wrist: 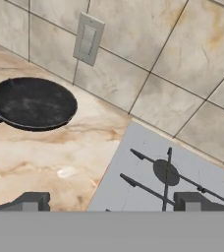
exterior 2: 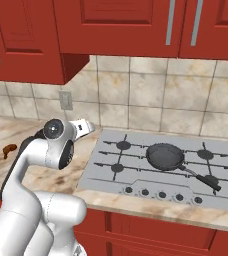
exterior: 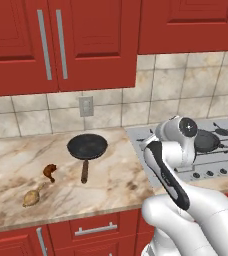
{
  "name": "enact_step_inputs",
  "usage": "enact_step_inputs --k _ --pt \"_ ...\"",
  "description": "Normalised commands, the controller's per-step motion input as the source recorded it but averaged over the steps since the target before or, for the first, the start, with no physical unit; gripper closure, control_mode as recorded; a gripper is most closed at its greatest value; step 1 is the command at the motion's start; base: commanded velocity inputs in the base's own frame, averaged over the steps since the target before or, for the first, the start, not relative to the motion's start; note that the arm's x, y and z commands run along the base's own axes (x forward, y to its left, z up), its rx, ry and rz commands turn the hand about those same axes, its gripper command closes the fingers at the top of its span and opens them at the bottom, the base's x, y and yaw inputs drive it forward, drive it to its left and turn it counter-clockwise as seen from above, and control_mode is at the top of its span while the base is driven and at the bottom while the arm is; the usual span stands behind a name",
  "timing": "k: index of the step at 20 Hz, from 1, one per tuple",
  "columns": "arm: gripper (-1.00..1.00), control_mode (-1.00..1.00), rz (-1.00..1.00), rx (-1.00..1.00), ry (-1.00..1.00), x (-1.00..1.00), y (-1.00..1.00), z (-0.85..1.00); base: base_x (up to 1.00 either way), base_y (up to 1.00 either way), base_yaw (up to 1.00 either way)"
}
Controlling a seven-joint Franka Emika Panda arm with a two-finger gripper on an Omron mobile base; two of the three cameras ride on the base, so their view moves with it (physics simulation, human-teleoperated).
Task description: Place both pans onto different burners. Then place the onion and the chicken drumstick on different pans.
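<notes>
My arm (exterior: 186,200) is glossy white, built of thick rounded segments. A long black strip runs along one link, and a round dark cap with a pale centre marks a joint. My pincer's fingertips (wrist: 33,202) are small dark-grey blocks.

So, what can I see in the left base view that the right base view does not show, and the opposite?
Left base view alone: the black pan with the wooden handle on the marble counter, and the onion near the counter's front edge.

Right base view alone: the whole cooktop, with its row of knobs.

Both: the smaller dark-grey pan resting on the middle burner, the chicken drumstick on the counter, the wall outlet, the tiled backsplash and the red cabinets.
</notes>
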Motion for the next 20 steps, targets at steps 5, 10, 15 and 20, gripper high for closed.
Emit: enact_step_inputs --k 5,10,15,20 --pt "-1.0 1.0 0.0 0.0 0.0 0.0 0.0 0.0 0.16 0.12 -0.02" --pt "-1.0 -1.0 0.0 0.0 0.0 0.0 0.0 0.0 0.01 0.01 0.0" --pt "-1.0 -1.0 -0.02 0.0 0.0 0.0 0.12 0.0 0.0 0.0 0.0" --pt "-1.0 -1.0 -0.14 -0.02 0.0 0.0 0.5 0.0 0.0 0.0 0.0"
